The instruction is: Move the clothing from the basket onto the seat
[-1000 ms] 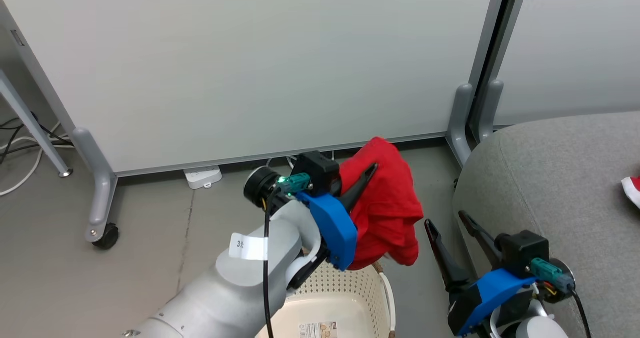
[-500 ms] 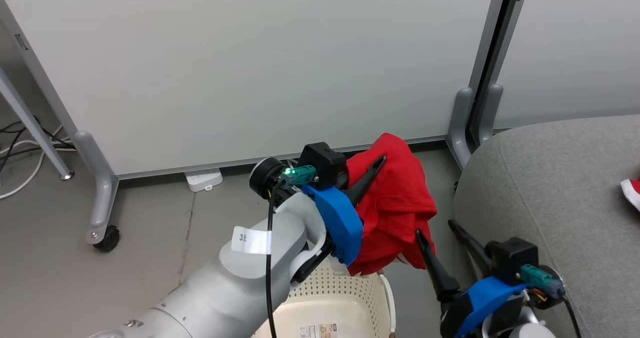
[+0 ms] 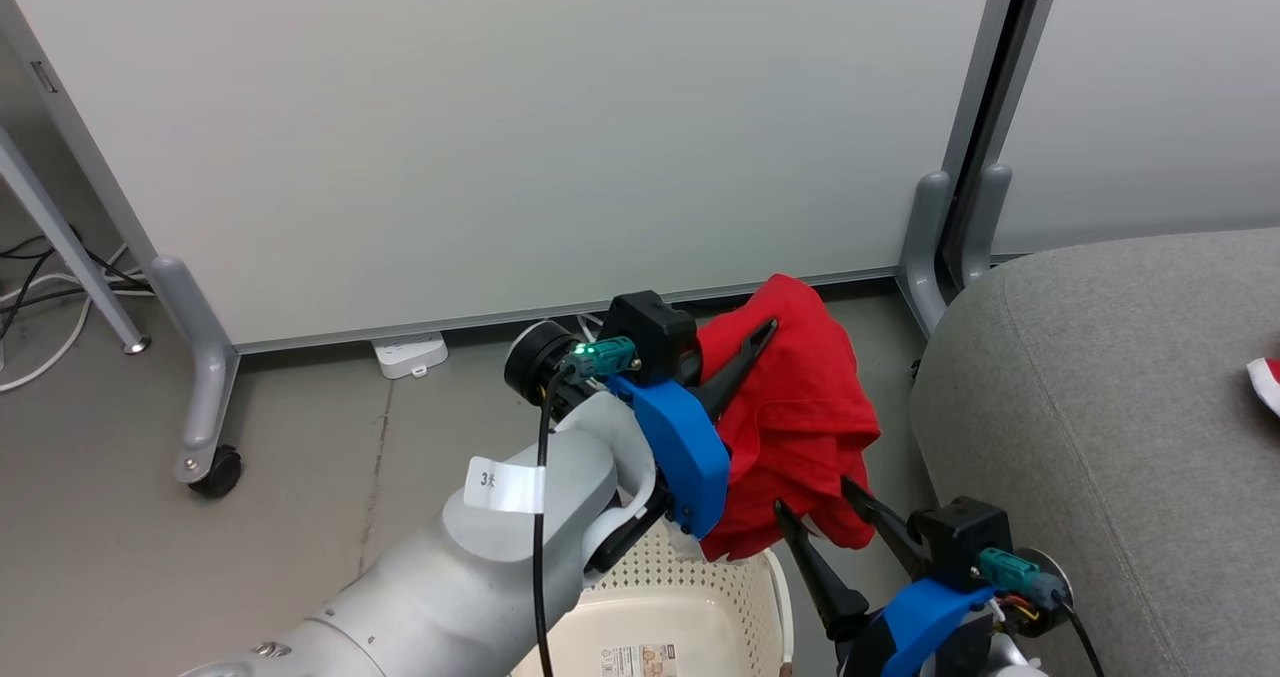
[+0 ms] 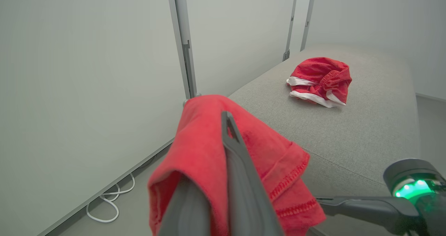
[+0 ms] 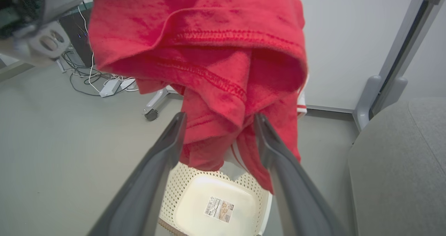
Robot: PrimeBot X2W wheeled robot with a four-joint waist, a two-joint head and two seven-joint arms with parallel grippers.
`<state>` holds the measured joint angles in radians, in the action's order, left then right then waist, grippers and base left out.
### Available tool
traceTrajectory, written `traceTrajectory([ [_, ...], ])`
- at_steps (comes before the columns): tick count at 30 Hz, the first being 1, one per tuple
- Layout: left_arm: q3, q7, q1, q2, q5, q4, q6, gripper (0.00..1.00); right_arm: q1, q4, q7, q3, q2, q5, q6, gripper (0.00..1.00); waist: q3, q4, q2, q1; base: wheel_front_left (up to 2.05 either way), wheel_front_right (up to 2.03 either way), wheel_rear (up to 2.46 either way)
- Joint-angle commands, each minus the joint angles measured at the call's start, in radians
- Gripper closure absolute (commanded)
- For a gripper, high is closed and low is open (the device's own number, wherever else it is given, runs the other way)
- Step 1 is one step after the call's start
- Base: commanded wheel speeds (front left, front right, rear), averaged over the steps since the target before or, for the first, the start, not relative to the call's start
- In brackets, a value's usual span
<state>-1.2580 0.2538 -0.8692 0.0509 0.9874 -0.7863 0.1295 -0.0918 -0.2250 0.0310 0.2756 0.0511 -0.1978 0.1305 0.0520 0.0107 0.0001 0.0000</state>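
**Red garment (image 3: 800,397) in transfer, hanging above the basket (image 3: 740,577).**

*Risks, as judged from this pose.*
- The grasp takes only a bunched fold near the top, and much cloth is draped loose over one finger. A quick swing toward the seat (image 3: 1100,377) could let the garment slide out and drop to the floor or back into the basket.
- The hanging tail lies between the spread fingers of the right gripper (image 3: 814,494). If that claw closes or pulls off-line while the other arm carries the cloth away, the fabric would be tugged two ways and could leave the grasp.
- A low carry could drag the tail against the seat's rounded edge.

*Appearance.* The fabric is bright red and soft, crumpled into folds. A stitched hem shows, and the right wrist view gives a trace of white striping at the far side. No print can be made out.

*Surroundings.*
- The left gripper (image 3: 765,342) is clamped on the upper fold. One dark finger lies over the cloth and the other is hidden beneath it.
- The right gripper, at 6 o'clock of the garment, stands with its fingers apart.
- The basket is also at 6 o'clock but lower, and its bottom shows a label sticker (image 5: 219,208).
- The seat lies at 3 o'clock, just beside the garment.
- A second garment (image 4: 320,79), red with white trim, rests on the seat, well apart from the first.
- A pale partition panel (image 3: 500,137) stands at 12 o'clock.
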Motion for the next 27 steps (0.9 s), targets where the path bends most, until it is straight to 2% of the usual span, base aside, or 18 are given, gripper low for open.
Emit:
traceTrajectory([
  [1, -0.003, 0.007, -0.02, -0.001, 0.006, 0.002, 0.002, 1.0, -0.01, -0.011, -0.004, 0.001, 0.0, -0.004, 0.0, 0.0, -0.001, 0.001, -0.0001, 0.0, 0.0, 0.0, 0.0],
  [27, -0.023, 0.003, -0.012, -0.001, 0.013, 0.034, 0.002, 1.0, -0.387, -0.403, -0.104, 0.155, 0.0, -0.027, 0.0, 0.0, -0.014, 0.008, -0.0001, 0.0, 0.0, 0.0, 0.0],
])
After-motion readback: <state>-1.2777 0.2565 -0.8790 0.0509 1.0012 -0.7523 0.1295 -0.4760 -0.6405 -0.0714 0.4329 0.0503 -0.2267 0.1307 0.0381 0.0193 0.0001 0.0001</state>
